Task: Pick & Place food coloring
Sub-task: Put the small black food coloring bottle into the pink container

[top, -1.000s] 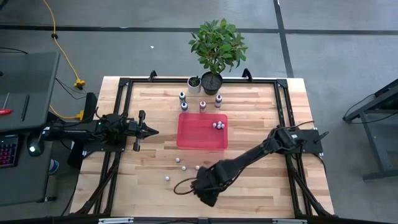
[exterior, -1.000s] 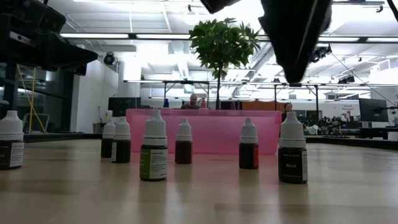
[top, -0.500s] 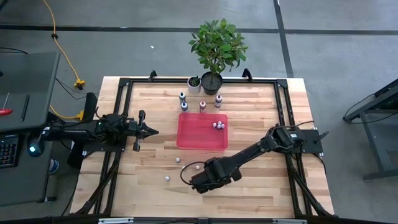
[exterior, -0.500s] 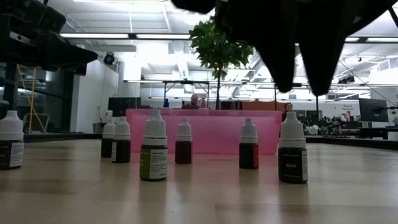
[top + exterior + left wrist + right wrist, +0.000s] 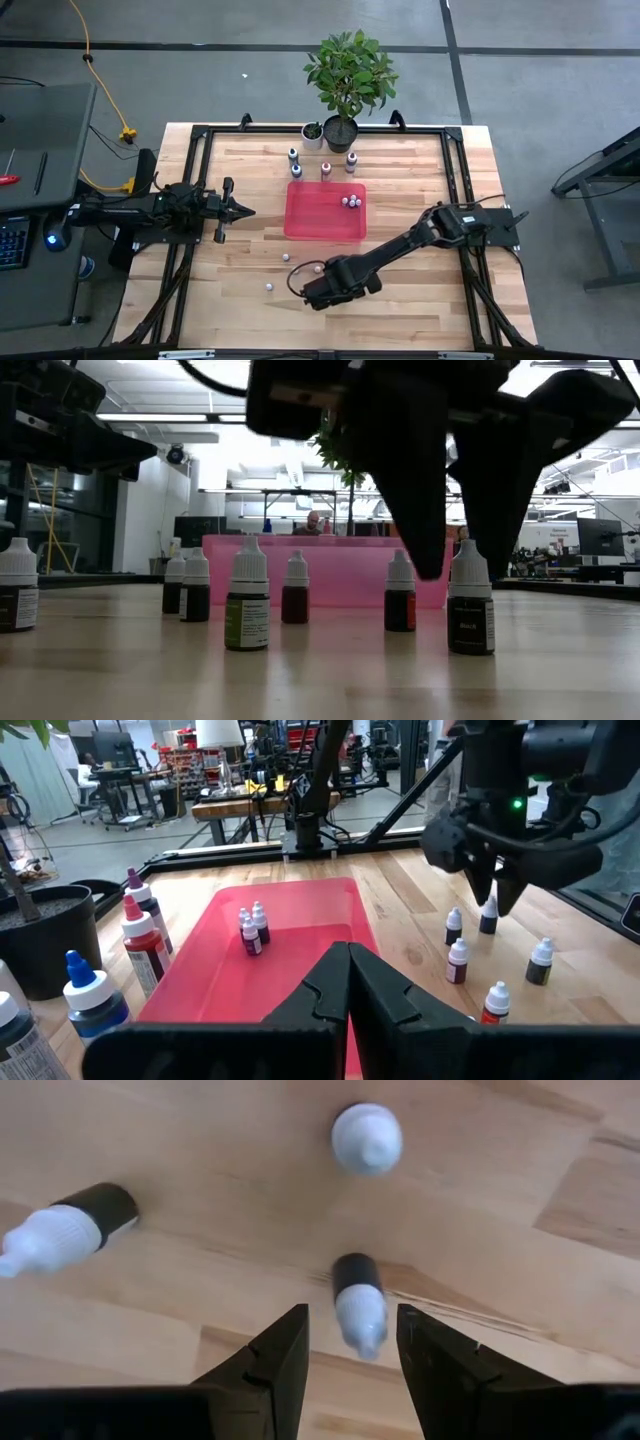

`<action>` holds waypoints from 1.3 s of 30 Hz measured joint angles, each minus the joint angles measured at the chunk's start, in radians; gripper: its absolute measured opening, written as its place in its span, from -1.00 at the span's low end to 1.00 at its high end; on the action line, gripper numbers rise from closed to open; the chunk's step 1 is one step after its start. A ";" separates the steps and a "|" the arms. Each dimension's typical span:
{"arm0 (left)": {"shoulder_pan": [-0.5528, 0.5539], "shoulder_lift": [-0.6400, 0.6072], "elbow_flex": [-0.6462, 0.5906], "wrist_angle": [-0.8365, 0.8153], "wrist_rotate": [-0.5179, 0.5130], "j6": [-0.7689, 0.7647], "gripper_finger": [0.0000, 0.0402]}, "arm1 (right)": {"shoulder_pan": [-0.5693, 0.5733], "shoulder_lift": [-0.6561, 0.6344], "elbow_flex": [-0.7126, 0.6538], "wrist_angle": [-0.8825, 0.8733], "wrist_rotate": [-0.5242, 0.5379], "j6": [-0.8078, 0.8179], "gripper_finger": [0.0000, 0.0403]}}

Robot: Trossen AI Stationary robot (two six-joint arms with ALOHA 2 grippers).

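Right gripper [image 5: 346, 1342] poised over a food coloring bottle [image 5: 359, 1303] on the near side of the table [image 5: 420, 180].

Its fingers stand partly apart, straddling the white-capped bottle without closing on it; nothing is held. Other loose bottles stand around it on the wood, three more [image 5: 348, 202] sit inside the red tray [image 5: 310, 222], and four stand behind the tray near the potted plant [image 5: 347, 70]. The left gripper [image 5: 348, 982] waits at the left side, fingers pressed together, empty.
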 joint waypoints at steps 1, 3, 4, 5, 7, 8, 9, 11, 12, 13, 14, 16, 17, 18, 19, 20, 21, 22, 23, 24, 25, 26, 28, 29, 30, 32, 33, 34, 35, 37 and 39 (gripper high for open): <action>0.000 0.000 0.000 0.000 0.000 0.000 -1.00 | 0.000 0.003 0.000 0.002 -0.001 0.000 -0.29; 0.000 0.000 0.000 0.000 0.000 0.000 -1.00 | -0.001 0.003 0.000 0.001 -0.002 0.000 -0.29; 0.000 0.000 0.000 0.000 0.000 0.000 -1.00 | -0.001 0.003 0.000 0.001 -0.002 0.000 -0.30; 0.000 0.000 0.000 0.000 0.000 0.000 -1.00 | -0.001 0.003 0.000 -0.001 -0.002 -0.001 -0.30; 0.000 0.000 0.000 0.000 0.000 0.000 -1.00 | -0.001 0.003 0.000 -0.007 -0.002 -0.002 -0.30; 0.000 0.000 0.000 0.000 0.000 0.000 -1.00 | 0.000 0.003 0.000 -0.012 -0.003 -0.002 -0.30; 0.000 0.000 0.000 0.000 0.000 0.000 -1.00 | 0.000 0.003 0.000 -0.015 -0.003 -0.002 -0.30; 0.000 0.000 0.000 0.000 0.000 0.000 -1.00 | 0.000 0.003 0.000 -0.022 -0.003 -0.002 -0.30; 0.000 0.000 0.000 0.000 0.000 0.000 -1.00 | 0.000 0.003 0.000 -0.024 -0.003 -0.003 -0.30; 0.000 0.000 0.000 0.000 0.000 0.000 -1.00 | 0.000 0.003 0.000 -0.025 -0.003 -0.003 -0.30; 0.000 0.000 0.000 0.000 0.000 0.000 -1.00 | 0.000 0.003 0.000 -0.025 -0.003 -0.004 -0.30; 0.000 0.000 0.000 0.000 0.000 0.000 -1.00 | 0.000 0.003 0.000 -0.024 -0.002 -0.005 -0.30; 0.000 0.000 0.000 0.000 0.000 0.000 -1.00 | 0.000 0.003 0.000 -0.024 -0.001 -0.005 -0.30; 0.000 0.000 0.000 0.000 0.000 0.000 -1.00 | 0.000 0.003 0.000 -0.024 0.001 -0.005 -0.30; 0.000 0.000 0.000 0.000 0.000 0.000 -1.00 | 0.000 0.003 0.000 -0.023 0.004 -0.005 -0.32; 0.000 0.000 0.000 0.000 0.000 0.000 -1.00 | 0.000 0.003 0.000 -0.023 0.006 -0.005 -0.33; 0.000 0.000 0.000 0.000 0.000 0.000 -1.00 | 0.000 0.003 0.000 -0.021 0.008 -0.005 -0.36; 0.000 0.000 0.000 0.000 0.000 0.000 -1.00 | 0.000 0.003 0.000 -0.020 0.009 -0.005 -0.38; 0.000 0.000 0.000 0.000 0.000 0.000 -1.00 | 0.000 0.003 0.000 -0.020 0.009 -0.006 -0.42; 0.000 0.000 0.000 0.000 0.000 0.000 -1.00 | 0.000 0.003 0.000 -0.019 0.009 -0.010 -0.45; 0.000 0.000 0.000 0.000 0.000 0.000 -1.00 | 0.000 0.003 0.000 -0.017 0.009 -0.017 -0.49; 0.000 0.000 0.000 0.000 0.000 0.000 -1.00 | 0.000 0.003 0.000 -0.016 0.009 -0.022 -0.53; 0.000 0.000 0.000 0.000 0.000 0.000 -1.00 | 0.000 0.003 0.000 -0.016 0.009 -0.024 -0.61; 0.000 0.000 0.000 0.000 0.000 0.000 -1.00 | 0.000 0.003 0.000 -0.016 0.009 -0.024 -0.65; 0.000 0.000 0.000 0.000 0.000 0.000 -1.00 | 0.000 0.003 0.000 -0.016 0.009 -0.025 -0.68; 0.000 0.000 0.000 0.000 0.000 0.000 -1.00 | 0.000 0.003 0.000 -0.016 0.005 -0.030 -0.74; 0.000 0.000 0.000 0.000 0.000 0.000 -1.00 | 0.000 0.003 0.000 -0.016 0.002 -0.032 -0.77; 0.000 0.000 0.000 0.000 0.000 0.000 -1.00 | 0.000 0.003 0.000 -0.016 0.002 -0.037 -0.78; 0.000 0.000 0.000 0.000 0.000 0.000 -1.00 | 0.000 0.003 0.000 -0.016 0.002 -0.041 -0.79; 0.000 0.000 0.000 0.000 0.000 0.000 -1.00 | 0.000 0.002 0.000 -0.016 0.000 -0.043 -0.78; 0.000 0.000 0.000 0.000 0.000 0.000 -1.00 | 0.000 0.002 0.002 -0.017 -0.004 -0.043 -0.76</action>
